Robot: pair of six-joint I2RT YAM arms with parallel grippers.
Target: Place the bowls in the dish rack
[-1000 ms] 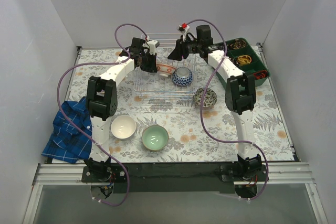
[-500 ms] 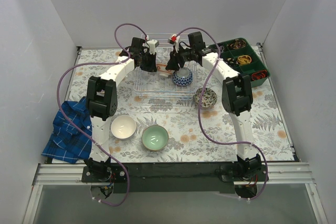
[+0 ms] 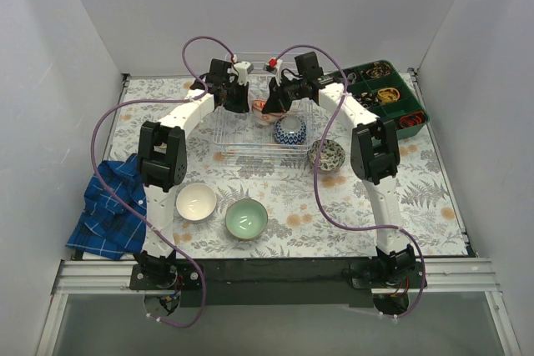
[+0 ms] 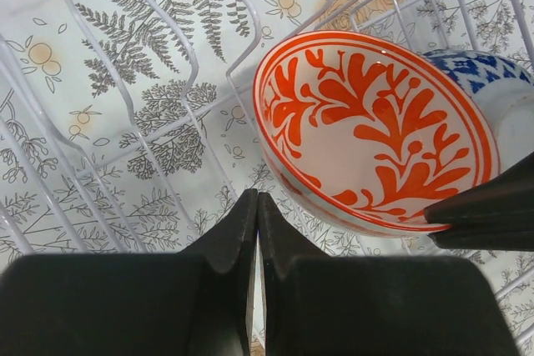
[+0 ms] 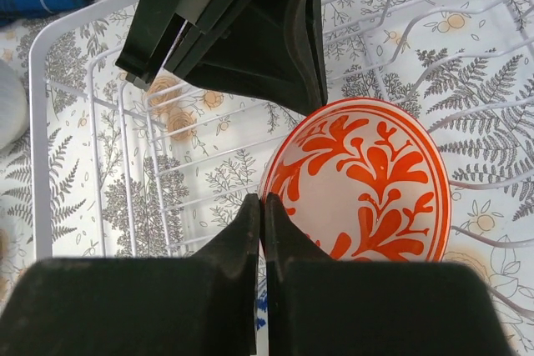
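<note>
From above, find left tool (image 3: 237,106) and right tool (image 3: 272,104) over the dish rack (image 3: 250,149); by left wrist, see it pressed together, empty, beside the orange-red bowl (image 4: 375,131) tilted inside; by right wrist, closed on its rim, so nudge gently upright.

Both arms reach forward, left pincer (image 4: 256,199) and right pincer (image 5: 261,203) closed.

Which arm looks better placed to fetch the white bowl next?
Probably the left: the white bowl sits right beside the left arm, while the right arm stands far over on the other side.
</note>
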